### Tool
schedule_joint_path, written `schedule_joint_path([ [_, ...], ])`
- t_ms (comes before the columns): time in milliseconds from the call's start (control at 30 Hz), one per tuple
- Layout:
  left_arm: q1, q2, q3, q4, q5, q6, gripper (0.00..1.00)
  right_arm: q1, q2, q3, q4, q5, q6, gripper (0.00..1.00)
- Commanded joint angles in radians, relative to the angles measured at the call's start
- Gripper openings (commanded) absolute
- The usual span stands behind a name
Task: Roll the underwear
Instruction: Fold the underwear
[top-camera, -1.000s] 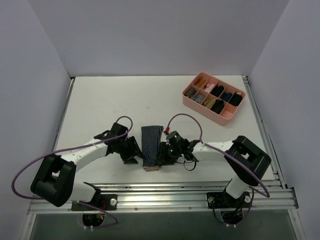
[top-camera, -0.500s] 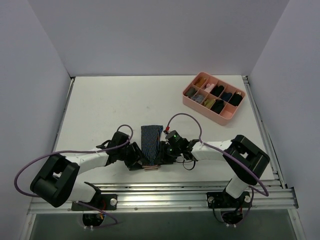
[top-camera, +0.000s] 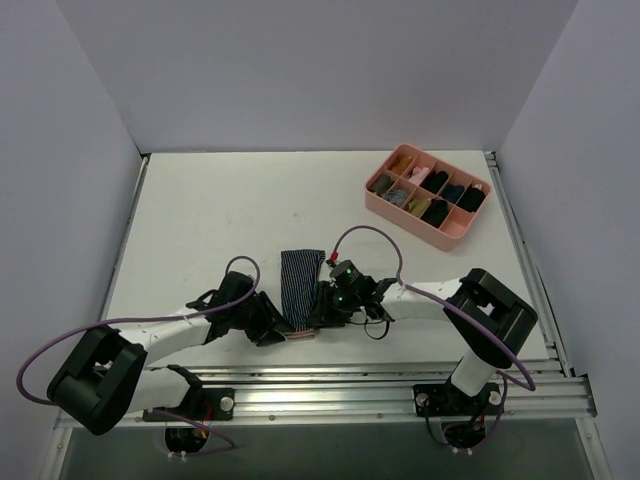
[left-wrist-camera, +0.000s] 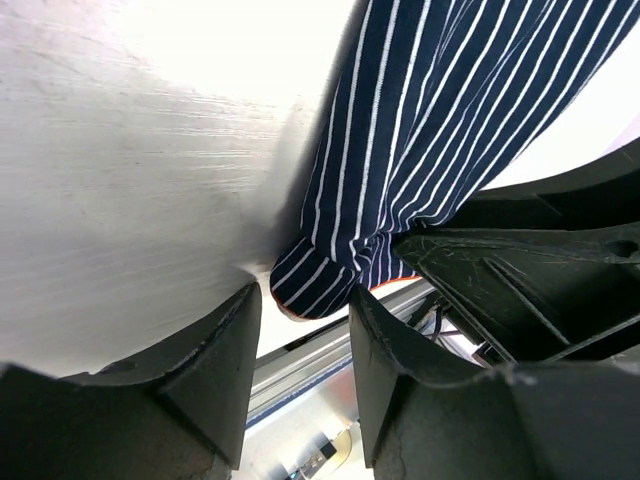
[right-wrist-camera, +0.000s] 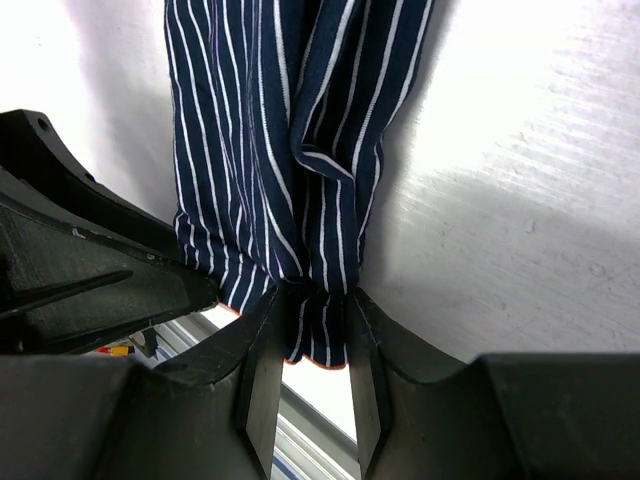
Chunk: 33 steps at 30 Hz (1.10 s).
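Observation:
The underwear (top-camera: 301, 285) is a folded strip of navy pinstriped cloth lying lengthwise near the table's front edge, its pinkish-red waistband at the near end. My right gripper (top-camera: 322, 316) is shut on the strip's near right corner; in the right wrist view the cloth (right-wrist-camera: 290, 150) bunches between the fingers (right-wrist-camera: 262, 350). My left gripper (top-camera: 276, 325) is at the near left corner with its jaws apart. In the left wrist view the cloth's corner (left-wrist-camera: 320, 285) sits just ahead of the gap (left-wrist-camera: 303, 330), not pinched.
A pink divided tray (top-camera: 428, 196) with small rolled bundles stands at the back right. The metal rail (top-camera: 330, 385) runs along the front edge just in front of the grippers. White walls enclose the table on three sides.
My left arm has swung lower and toward the front, bringing its gripper to the near left corner of the strip. The right gripper and the cloth have barely moved.

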Motion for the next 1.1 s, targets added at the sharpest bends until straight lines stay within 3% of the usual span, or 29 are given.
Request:
schedule_joint_path([
  [0,-0.003,0.004,-0.002,-0.101,-0.089,0.027,0.49,0.003,0.030,0.010,-0.038,0.061,0.001,0.26],
  [300,-0.003,0.093,-0.009,-0.025,-0.091,0.005,0.46,0.004,0.017,-0.007,-0.035,0.054,0.010,0.26],
  [433,-0.003,0.079,-0.015,-0.029,-0.088,0.005,0.29,0.004,0.012,-0.004,-0.041,0.052,0.008,0.26],
  [467,-0.003,0.070,-0.011,-0.034,-0.088,0.005,0.18,0.004,0.009,0.004,-0.050,0.055,0.004,0.26],
  [567,-0.001,0.068,0.009,-0.055,-0.088,0.018,0.06,0.009,-0.023,0.047,-0.136,0.093,-0.045,0.29],
  [700,0.002,0.103,0.087,-0.122,-0.060,0.054,0.02,0.015,-0.115,0.094,-0.296,0.188,-0.137,0.37],
  [900,0.023,0.195,0.216,-0.193,0.066,0.099,0.02,0.095,-0.214,0.198,-0.383,0.316,-0.493,0.55],
  [1067,0.054,0.258,0.340,-0.323,0.124,0.151,0.02,0.233,-0.177,0.280,-0.412,0.412,-0.756,0.55],
])
